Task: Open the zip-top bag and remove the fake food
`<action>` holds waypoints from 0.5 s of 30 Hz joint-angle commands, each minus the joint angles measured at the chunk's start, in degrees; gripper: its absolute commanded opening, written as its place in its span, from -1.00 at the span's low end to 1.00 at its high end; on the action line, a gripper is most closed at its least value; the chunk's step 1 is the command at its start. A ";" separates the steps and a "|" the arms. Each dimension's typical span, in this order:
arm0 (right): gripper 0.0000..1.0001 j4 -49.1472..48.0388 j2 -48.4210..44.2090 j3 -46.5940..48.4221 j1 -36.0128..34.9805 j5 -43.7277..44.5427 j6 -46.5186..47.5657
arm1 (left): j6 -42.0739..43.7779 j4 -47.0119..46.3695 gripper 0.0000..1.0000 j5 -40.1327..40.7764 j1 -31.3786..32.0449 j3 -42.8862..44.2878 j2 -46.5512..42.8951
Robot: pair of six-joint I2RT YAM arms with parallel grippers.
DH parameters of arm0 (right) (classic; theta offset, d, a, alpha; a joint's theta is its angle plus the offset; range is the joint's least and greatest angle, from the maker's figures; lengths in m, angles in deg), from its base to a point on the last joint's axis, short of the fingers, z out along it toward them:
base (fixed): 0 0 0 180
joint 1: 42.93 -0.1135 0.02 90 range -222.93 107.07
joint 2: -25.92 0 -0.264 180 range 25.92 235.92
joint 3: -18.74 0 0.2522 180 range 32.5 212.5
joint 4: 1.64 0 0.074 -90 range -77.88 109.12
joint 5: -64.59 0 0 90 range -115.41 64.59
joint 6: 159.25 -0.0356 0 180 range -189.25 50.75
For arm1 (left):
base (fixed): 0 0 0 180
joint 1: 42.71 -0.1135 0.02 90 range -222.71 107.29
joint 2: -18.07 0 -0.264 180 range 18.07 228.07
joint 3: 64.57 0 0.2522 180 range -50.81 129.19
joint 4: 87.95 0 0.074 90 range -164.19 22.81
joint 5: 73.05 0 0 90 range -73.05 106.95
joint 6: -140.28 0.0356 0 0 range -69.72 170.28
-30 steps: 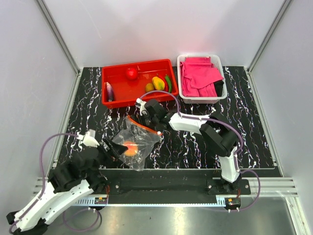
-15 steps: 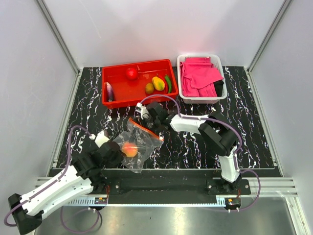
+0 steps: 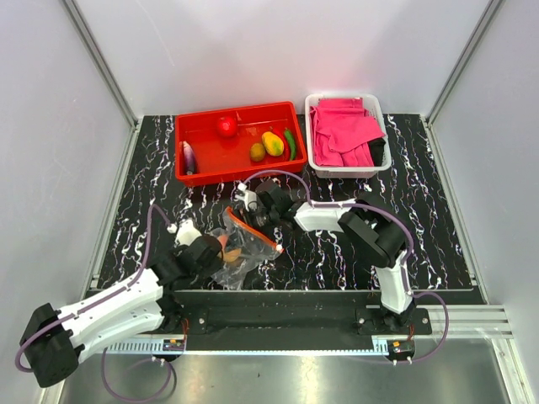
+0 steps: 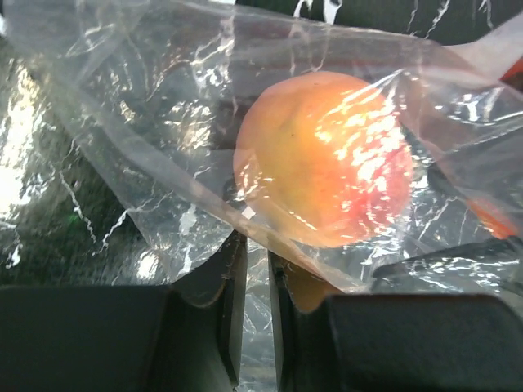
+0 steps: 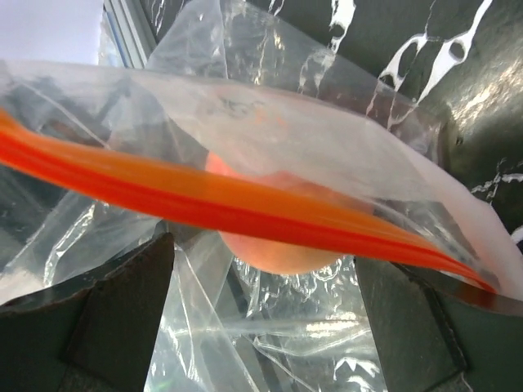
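The clear zip-top bag (image 3: 242, 250) lies crumpled on the black mat between both arms, its red-orange zip strip (image 3: 255, 233) running diagonally on the right side. One piece of fake food, a round orange-red fruit (image 4: 325, 155), sits inside it. My left gripper (image 3: 212, 251) is shut on a fold of the bag's film (image 4: 255, 245) just below the fruit. My right gripper (image 3: 253, 215) stands open at the zip end. In the right wrist view its fingers (image 5: 114, 310) spread wide beneath the strip (image 5: 245, 211), gripping nothing.
At the back, a red tray (image 3: 202, 172) holds a red round fruit (image 3: 226, 126), eggplant (image 3: 188, 156), kiwi (image 3: 257, 151), mango (image 3: 272, 143) and green chili (image 3: 290, 141). A white basket (image 3: 313, 160) with pink cloths (image 3: 344, 130) stands to its right.
My left gripper went from open to shut on the bag's film as the arm came down. The bag bunched up and shifted slightly. The right gripper stayed open at the strip.
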 commanded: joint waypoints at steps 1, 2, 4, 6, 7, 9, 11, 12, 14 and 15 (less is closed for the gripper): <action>0.99 -4.36 2.70 2.74 -0.34 0.25 -2.61 | 2.60 -8.02 -0.61 0.91 -0.48 0.84 1.04; 0.99 -4.45 2.97 3.44 -0.43 0.95 -2.88 | 2.86 -9.00 -0.61 0.29 -0.48 0.40 1.38; 0.99 -4.62 3.94 4.15 -0.69 1.74 -3.15 | 3.04 -11.64 -0.61 -1.64 -0.48 -0.83 2.18; 0.99 -4.45 4.55 4.85 -0.78 3.23 -3.06 | 3.04 -13.30 -0.62 -2.87 -0.48 -1.62 2.53; 0.99 -4.10 4.90 4.94 -0.78 4.63 -2.71 | 3.13 -13.57 -0.66 -3.05 -0.40 -1.80 2.53; 0.99 -2.26 5.08 5.38 -0.78 6.66 -1.49 | 3.04 -13.32 -0.70 -3.14 -0.48 -1.98 2.09; 0.96 -1.55 5.61 6.43 -0.78 8.51 -1.04 | 2.86 -13.31 -0.70 -3.06 -0.48 -2.16 0.96; 0.90 -0.77 5.70 6.79 -0.78 9.21 -0.69 | 2.69 -12.97 -0.71 -2.97 -0.40 -2.33 0.51; 0.60 0.82 5.09 7.40 -0.78 12.20 0.19 | 2.25 -12.09 -0.73 -2.27 -0.48 -2.16 -1.06; 0.43 1.69 4.65 7.23 -0.78 13.08 0.89 | 1.90 -11.04 -0.73 -1.92 -0.48 -2.16 -1.68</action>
